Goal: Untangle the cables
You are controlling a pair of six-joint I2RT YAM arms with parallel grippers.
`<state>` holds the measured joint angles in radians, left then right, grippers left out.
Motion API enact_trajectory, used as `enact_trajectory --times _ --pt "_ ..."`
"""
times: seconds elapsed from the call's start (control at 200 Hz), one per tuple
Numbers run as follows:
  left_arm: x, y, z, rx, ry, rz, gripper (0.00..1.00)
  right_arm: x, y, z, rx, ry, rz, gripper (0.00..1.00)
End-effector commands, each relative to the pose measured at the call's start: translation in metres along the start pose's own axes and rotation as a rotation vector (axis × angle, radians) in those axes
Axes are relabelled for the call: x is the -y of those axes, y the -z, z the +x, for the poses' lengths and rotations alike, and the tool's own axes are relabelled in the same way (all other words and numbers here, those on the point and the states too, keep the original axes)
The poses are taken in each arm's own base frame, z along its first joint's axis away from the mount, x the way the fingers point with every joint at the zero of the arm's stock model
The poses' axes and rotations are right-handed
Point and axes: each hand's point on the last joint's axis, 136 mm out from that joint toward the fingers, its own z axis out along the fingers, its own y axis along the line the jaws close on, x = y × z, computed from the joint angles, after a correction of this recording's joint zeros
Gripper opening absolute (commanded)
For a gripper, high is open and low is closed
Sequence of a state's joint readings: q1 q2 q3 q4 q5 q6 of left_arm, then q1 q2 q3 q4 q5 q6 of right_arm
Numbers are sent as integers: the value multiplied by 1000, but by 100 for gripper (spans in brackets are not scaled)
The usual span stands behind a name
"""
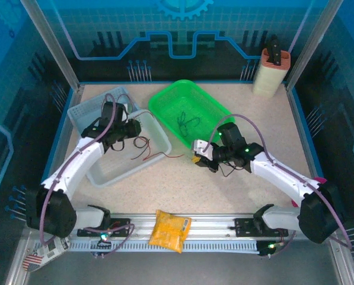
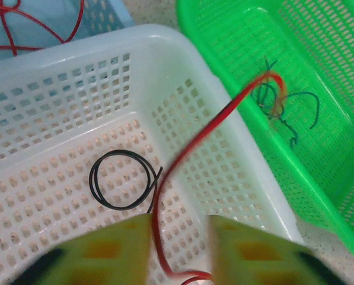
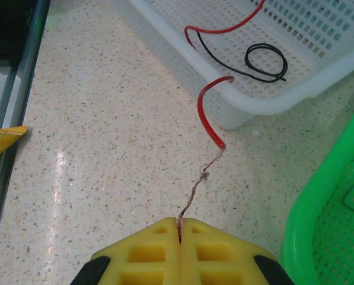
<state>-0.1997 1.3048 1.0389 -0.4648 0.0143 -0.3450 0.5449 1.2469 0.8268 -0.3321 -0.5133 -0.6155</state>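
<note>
My right gripper [image 3: 179,222] is closed tight on the bare, stranded tip of the red cable [image 3: 207,113], well above the table [image 3: 93,130] near its middle. From there the cable goes over the rim of the white basket [image 3: 165,41], which sits toward the table's left edge, and runs on inside it beside a looped black cable [image 3: 265,59]. My left gripper [image 2: 179,225] hangs over that basket with its fingers parted. The red cable passes up between them, not pinched as far as I can judge. The dark green cables [image 2: 283,110] lie bunched in the green basket [image 2: 343,196] toward the far edge. To free the red one cleanly I'd draw it slowly toward the right edge, low and straight. I'd watch that the frayed tip doesn't slip out and that the black loop doesn't ride along. The left fingers could guide it without clamping.
</note>
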Motion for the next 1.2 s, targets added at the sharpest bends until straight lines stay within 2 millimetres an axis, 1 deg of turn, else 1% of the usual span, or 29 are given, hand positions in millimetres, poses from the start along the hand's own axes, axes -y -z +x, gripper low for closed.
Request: enact_trajectory --times 0.0,0.065,0.105,0.165,0.23,0.275,0.315,0.36,0.4,0.48,0.485,0.495,0.56,0.625,0.68,0.725,0.825,0.89,0.97,1.116,1.196 --pt "10 6 -13 7 15 60 74 -6 0 -8 4 -31 -45 0" --pt "16 16 -19 36 -58 86 89 -5 1 -10 11 -27 -40 0" --pt "23 26 -25 71 -109 114 95 -5 1 -11 14 -27 -40 0" --pt "38 44 -31 124 -211 187 99 -4 2 -12 18 -29 -40 0" --pt "58 66 -32 179 -334 290 99 -3 3 -13 23 -27 -41 0" --pt "74 81 -26 204 -440 387 99 -3 4 -14 26 -29 -42 0" --pt "88 96 -17 220 -547 476 99 -3 5 -14 30 -29 -42 0" --pt "99 109 -4 230 -656 561 99 -3 6 -15 35 -29 -42 0" --pt "106 117 6 249 -744 626 99 -3 6 -14 37 -31 -43 0" --pt "118 127 26 272 -881 760 99 -4 8 -14 39 -32 -51 0" --pt "119 128 26 273 -887 767 99 -2 10 -19 47 -23 -45 0" --pt "120 129 28 275 -898 782 99 0 11 -23 52 -18 -40 0" --pt "128 129 31 260 -915 847 99 0 13 -26 56 -12 -41 0" --pt "136 125 33 216 -901 902 95 0 15 -27 56 -8 -38 0" --pt "144 119 39 173 -912 933 90 0 17 -28 59 -4 -33 0" --pt "151 113 49 143 -945 951 87 0 18 -29 64 -3 -31 0" --pt "162 99 82 77 -1071 981 87 2 20 -31 70 -3 -25 0" --pt "165 89 94 49 -1111 986 85 3 21 -30 68 -7 -21 0" --pt "166 78 101 24 -1126 998 81 2 21 -30 66 -12 -25 0" --pt "166 60 112 -5 -1179 1006 69 0 22 -29 64 -18 -29 0" --pt "168 48 119 -25 -1207 1005 66 -1 24 -31 68 -22 -31 0"
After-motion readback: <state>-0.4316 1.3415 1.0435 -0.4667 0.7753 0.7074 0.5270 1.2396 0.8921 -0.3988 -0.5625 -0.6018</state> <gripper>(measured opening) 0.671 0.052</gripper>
